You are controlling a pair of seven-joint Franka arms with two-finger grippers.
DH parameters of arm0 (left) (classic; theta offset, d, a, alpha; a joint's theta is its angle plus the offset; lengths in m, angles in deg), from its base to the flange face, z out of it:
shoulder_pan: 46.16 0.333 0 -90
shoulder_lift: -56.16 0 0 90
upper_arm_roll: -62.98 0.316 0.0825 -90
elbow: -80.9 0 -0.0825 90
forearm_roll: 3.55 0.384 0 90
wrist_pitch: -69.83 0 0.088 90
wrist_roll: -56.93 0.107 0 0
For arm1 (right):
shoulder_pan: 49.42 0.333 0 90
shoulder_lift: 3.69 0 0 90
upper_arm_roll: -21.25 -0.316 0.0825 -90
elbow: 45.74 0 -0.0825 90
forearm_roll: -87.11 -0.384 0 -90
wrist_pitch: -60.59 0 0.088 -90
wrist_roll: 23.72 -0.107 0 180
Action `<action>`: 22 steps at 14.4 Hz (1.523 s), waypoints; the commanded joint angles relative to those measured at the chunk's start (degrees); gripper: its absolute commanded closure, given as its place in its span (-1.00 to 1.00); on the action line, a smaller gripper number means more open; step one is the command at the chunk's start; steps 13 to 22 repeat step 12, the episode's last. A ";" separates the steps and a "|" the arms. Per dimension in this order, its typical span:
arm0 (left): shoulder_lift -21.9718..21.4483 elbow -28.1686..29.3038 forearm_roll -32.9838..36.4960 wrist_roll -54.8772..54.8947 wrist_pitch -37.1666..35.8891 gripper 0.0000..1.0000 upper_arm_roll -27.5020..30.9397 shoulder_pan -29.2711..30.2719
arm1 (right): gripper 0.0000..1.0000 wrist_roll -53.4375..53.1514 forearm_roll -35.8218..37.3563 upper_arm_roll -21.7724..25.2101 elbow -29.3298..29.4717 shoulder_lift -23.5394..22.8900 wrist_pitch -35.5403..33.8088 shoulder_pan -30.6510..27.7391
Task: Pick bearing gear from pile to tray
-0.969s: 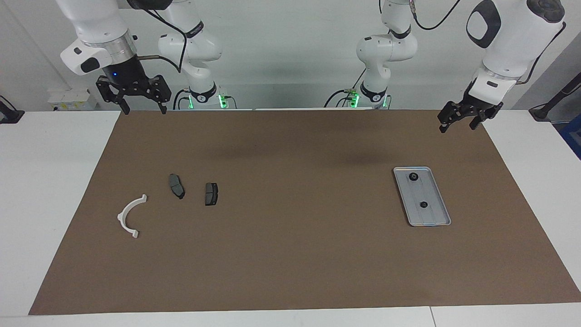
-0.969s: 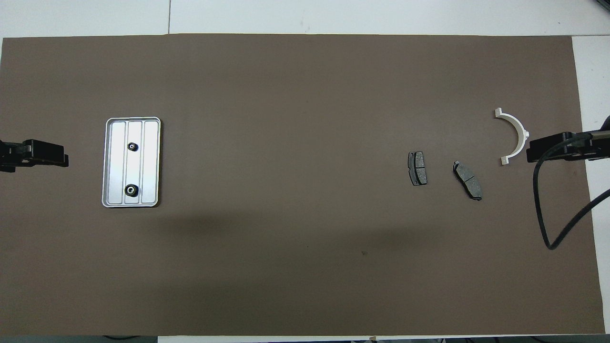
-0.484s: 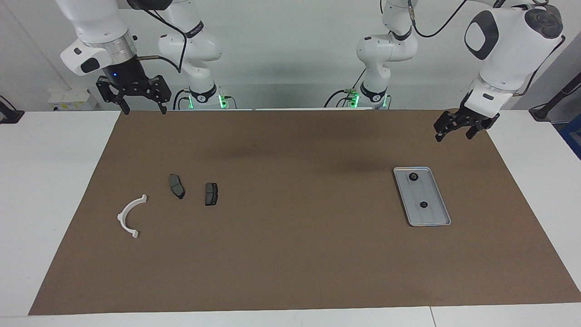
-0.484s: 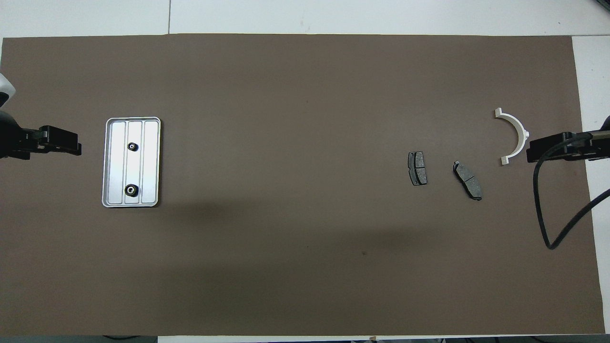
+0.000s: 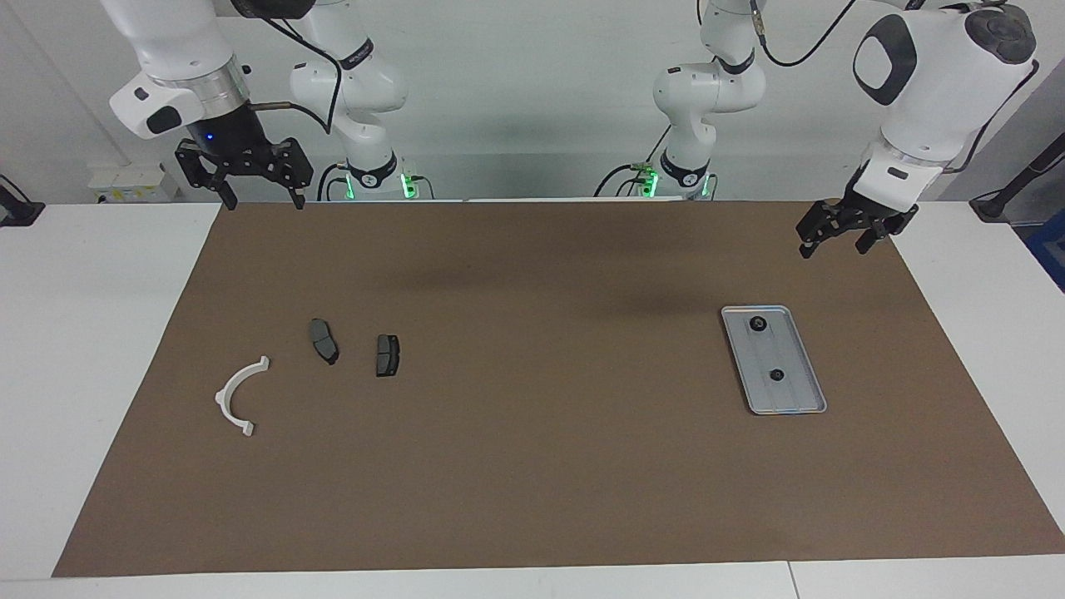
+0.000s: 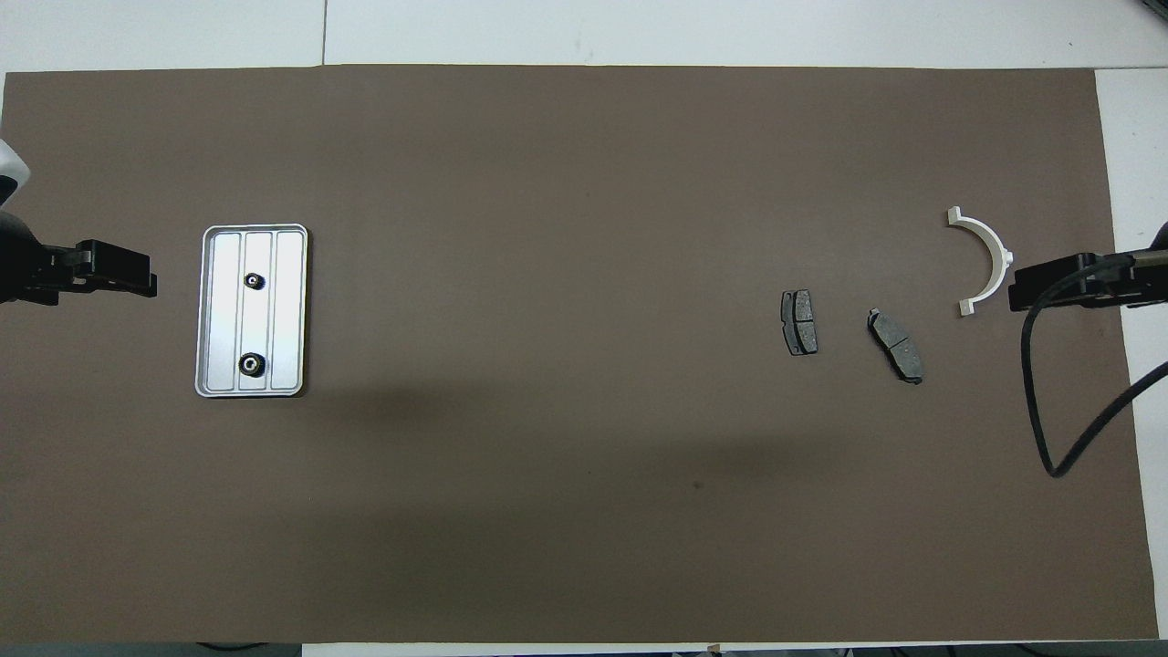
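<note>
A white table [image 5: 50, 349] carries a brown mat [image 5: 532, 466] before a pale wall. Toward the left arm's end, the metal tray [image 5: 797, 406] holds two bearing gears [image 5: 758, 324] [image 5: 775, 375]. The right gripper [image 5: 260, 196] hangs with fingers spread; the left gripper [image 5: 832, 240] hangs empty, fingers parted.

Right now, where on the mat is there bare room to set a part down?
Widest bare patch: mat between brake pads and tray. The tray holds two gears; its outer lanes are free. Crowded near bracket.
</note>
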 commanded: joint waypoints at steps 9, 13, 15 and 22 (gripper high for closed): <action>0.70 -2.44 -0.64 -0.57 -2.18 -1.00 0.45 -0.80 | -1.00 1.80 -1.10 -0.39 -1.32 1.09 -0.31 -1.11; 0.70 -2.52 -0.56 -0.58 -2.09 -1.00 0.28 -0.80 | -1.00 1.80 -1.10 -0.39 -1.41 1.09 -0.31 -1.11; 0.70 -2.52 -0.56 -0.58 -2.09 -1.00 0.28 -0.80 | -1.00 1.80 -1.10 -0.39 -1.41 1.09 -0.31 -1.11; 0.70 -2.52 -0.56 -0.58 -2.09 -1.00 0.28 -0.80 | -1.00 1.80 -1.10 -0.39 -1.41 1.09 -0.31 -1.11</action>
